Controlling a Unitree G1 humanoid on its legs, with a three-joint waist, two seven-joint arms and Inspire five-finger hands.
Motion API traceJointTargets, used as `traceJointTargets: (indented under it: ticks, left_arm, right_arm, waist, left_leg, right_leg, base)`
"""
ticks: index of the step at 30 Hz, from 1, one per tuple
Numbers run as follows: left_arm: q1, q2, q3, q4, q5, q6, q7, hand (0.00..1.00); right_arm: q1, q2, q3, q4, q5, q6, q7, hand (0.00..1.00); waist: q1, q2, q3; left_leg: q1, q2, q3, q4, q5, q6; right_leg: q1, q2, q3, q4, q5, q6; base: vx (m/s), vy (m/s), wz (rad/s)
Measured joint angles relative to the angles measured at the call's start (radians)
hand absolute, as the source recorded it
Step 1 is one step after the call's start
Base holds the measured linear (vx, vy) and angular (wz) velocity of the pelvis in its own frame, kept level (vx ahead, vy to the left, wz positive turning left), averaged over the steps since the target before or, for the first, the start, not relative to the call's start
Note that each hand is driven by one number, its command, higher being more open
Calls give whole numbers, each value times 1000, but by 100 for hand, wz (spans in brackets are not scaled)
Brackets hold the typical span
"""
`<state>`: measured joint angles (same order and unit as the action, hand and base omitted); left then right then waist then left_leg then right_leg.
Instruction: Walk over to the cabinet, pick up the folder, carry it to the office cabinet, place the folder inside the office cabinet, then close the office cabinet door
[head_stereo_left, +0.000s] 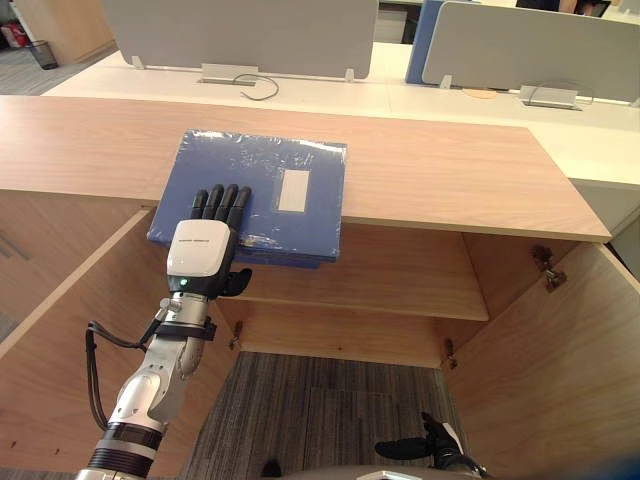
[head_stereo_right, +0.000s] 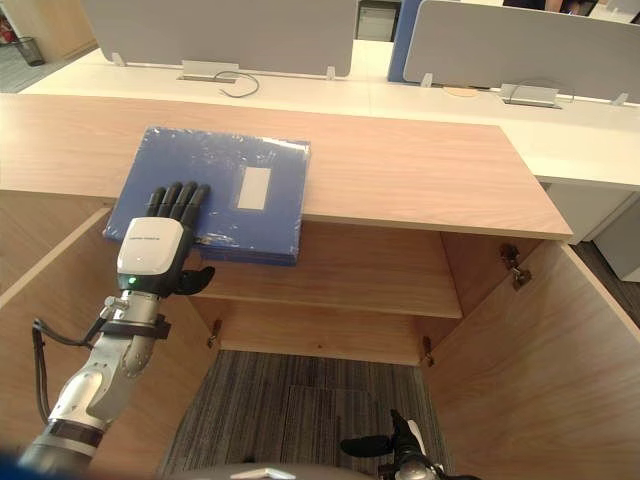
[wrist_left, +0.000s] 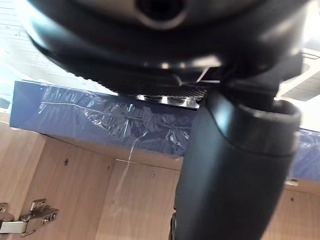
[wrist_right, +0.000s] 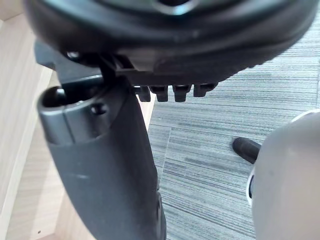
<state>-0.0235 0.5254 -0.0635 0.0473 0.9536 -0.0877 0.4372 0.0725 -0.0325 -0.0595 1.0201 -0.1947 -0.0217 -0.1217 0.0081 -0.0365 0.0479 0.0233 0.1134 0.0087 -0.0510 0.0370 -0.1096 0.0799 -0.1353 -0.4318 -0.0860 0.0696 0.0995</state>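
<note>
"So which step is in hand?"

"The pick-up, I'd say. The blue folder (head_stereo_left: 260, 170) lies flat on the cabinet top (head_stereo_left: 450, 175), with its near edge hanging out past the front lip, over the open compartment."

"And the left hand (head_stereo_left: 200, 250)?"

"Its fingers (head_stereo_left: 222, 203) lie straight on the cover, side by side, and the thumb (head_stereo_left: 238, 282) sticks out below the overhanging edge. In the left wrist view the thumb stands in front of the folder's edge, but I can't see it pressed against the underside. So the hand reads as laid on the folder, not yet clamped on it."

"The right hand (head_stereo_left: 432, 445)?"

"Low down over the carpet (head_stereo_left: 330, 400), fingers loose, holding nothing."

"What does the next move call for?"

"Bringing the thumb up under the overhang until the folder is pinched between thumb and fingers, then lifting it clear of the top. It's wide and glossy in its plastic wrap, and the hand sits near one corner. I'd expect it to sag or slip unless the pinch is firm, or the right hand comes up to steady the far side."

"And after that?"

"Both doors stand open — left door (head_stereo_left: 60, 300), right door (head_stereo_left: 555, 350) — with a shelf (head_stereo_left: 400, 275) just below the top. If this is the cabinet meant, the folder goes onto that shelf and the doors are shut last."
</note>
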Motion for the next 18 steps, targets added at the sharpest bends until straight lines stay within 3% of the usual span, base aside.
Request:
traceJointTargets:
  ticks: [10, 18]
  left_arm:
    - [-101, 0, 42, 15, 30, 34, 92, 0]
    - [-154, 2, 41, 20, 60, 35, 106, 0]
  right_arm:
    - [-2, -1, -39, -6, 2, 0, -13, 100]
    - [-4, -5, -40, -5, 3, 0, -14, 100]
  waist:
    - [-16, 15, 7]
    - [-32, 35, -2]
  left_leg:
    - [31, 1, 56, 0, -8, 1]
    - [33, 1, 58, 1, -9, 2]
  right_leg:
    - [-5, -2, 56, -3, 18, -1]
    - [-5, -2, 59, -4, 21, 0]
  base:
    - [-27, 47, -17]
    - [-10, 35, -2]
